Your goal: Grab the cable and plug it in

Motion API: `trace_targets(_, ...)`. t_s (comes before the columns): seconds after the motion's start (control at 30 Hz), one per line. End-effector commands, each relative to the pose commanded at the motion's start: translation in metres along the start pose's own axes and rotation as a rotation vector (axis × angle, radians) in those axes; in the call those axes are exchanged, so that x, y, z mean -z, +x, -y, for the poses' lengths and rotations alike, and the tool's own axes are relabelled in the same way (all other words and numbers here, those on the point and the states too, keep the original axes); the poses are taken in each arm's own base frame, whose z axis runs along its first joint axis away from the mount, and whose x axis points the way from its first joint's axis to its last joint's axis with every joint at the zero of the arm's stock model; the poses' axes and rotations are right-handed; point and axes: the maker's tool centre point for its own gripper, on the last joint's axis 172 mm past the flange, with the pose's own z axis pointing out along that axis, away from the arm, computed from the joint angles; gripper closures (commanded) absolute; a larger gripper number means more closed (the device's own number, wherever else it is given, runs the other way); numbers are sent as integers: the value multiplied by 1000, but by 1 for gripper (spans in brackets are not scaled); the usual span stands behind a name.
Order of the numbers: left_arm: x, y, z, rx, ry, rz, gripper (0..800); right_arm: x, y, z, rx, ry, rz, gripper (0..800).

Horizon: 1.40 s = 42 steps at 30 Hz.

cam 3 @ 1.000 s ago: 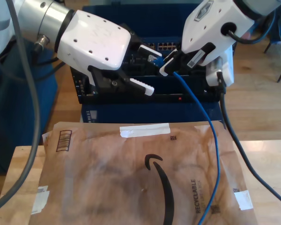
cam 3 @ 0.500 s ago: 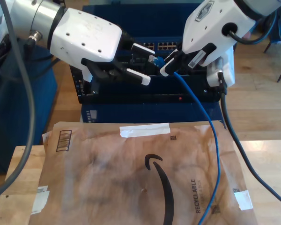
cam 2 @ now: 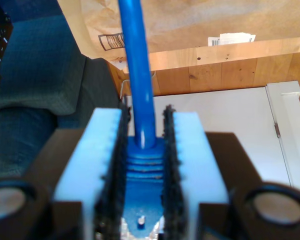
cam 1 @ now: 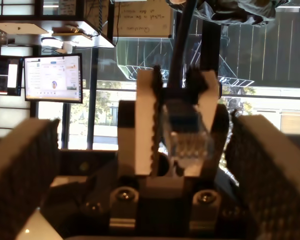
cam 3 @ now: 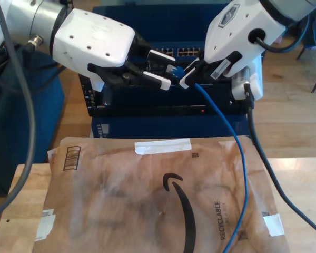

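- Gripping the cable [cam 3: 241, 158] just behind its plug [cam 3: 174, 69], my second pincer [cam 3: 187, 75] is clenched on the blue strain-relief boot; the second wrist view shows the ribbed boot squeezed between both toothed pads [cam 2: 106, 165].
- My first pincer [cam 3: 162, 69] is closing, jaws partly open to either side of the plug and not touching it. In the first wrist view the clear plug [cam 1: 187, 135] faces it head-on.
- Cable location: the plug end is held in the air in front of the network switch [cam 3: 187, 52], beyond the worktop's far edge. The rest hangs slack, crosses the brown paper mailer [cam 3: 121, 200] and runs off past the worktop's [cam 3: 26, 190] near edge, toward the exterior view's right.
- Handling judgement: light and limp. The free length gives no support and will swing or drag on the mailer, so only the end steers.
- The plug body looks like hard, thin plastic, probably slippery and easy to crack or twist under a hard squeeze. Whether it has a latch tab I cannot tell.
- Best hold, in my judgement: the boot and the flat sides of the plug, close to the tip, leaving the contact end free to enter a port.
- Risk: a grip further back lets the plug droop and miss the port.
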Motion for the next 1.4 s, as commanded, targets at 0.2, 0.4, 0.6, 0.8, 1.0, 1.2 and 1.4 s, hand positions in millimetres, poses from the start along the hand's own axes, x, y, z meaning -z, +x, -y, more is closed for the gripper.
trace_targets(0.2, 1, -3, -2, -1, -5, 11, 392, -1, -2, -2, 2, -4, 3, 798)
trace_targets(0.4, 1, -10, -4, -3, -9, 44, 393, -2, -4, -3, 5, -8, 5, 797)
trace_targets(0.6, 0, -8, -4, 1, -6, 46, 402, -2, -4, -3, 5, -8, 5, 797)
trace_targets(0.8, 0, -8, -4, 2, -5, 47, 443, -2, -4, -3, 5, -8, 5, 797)
trace_targets(1.0, -1, -6, -2, 8, 0, 49, 475, -3, -4, -3, 5, -9, 6, 797)
trace_targets(1.2, -1, -5, -1, 9, 4, 48, 498, -3, -5, -3, 5, -9, 8, 797)
trace_targets(1.4, -2, -3, -1, 15, 6, 50, 500, -3, -5, -3, 3, -9, 8, 797)
